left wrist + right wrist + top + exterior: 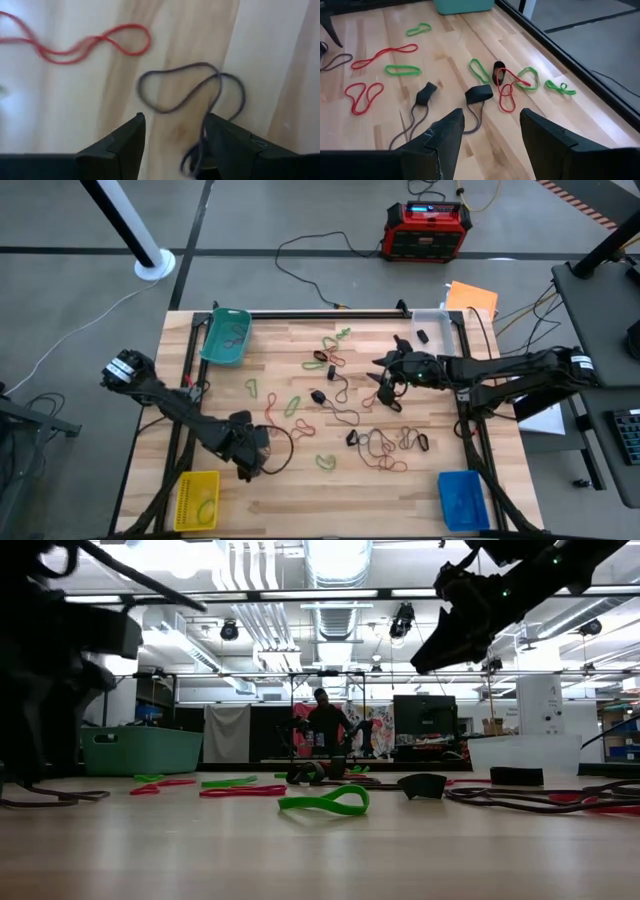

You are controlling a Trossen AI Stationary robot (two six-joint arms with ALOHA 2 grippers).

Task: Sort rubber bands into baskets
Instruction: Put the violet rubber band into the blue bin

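Observation:
Many rubber bands (340, 405) in red, green, black and brownish colours lie scattered flat on the wooden table. The teal basket (225, 337) stands at the far left, the clear basket (432, 320) at the far right, the yellow basket (197, 498) at the near left and the blue basket (462, 498) at the near right. My left gripper (248, 455) is open and low over a dark brownish band (190, 90), pointing down (172, 120). My right gripper (385, 388) is open, empty and raised above the bands (490, 115). My left gripper has the dark band's near loop (197, 150) running close along the inner side of one finger (225, 140). I cannot tell whether the finger touches it. The band lies flat and slack on the table.
A red band (90, 45) lies just beyond the dark one. Black strap-like bands (477, 95) and red and green loops (512, 85) lie ahead of my right gripper. A black frame (470, 410) borders the table. A red-and-black box (428, 230) stands on the floor beyond.

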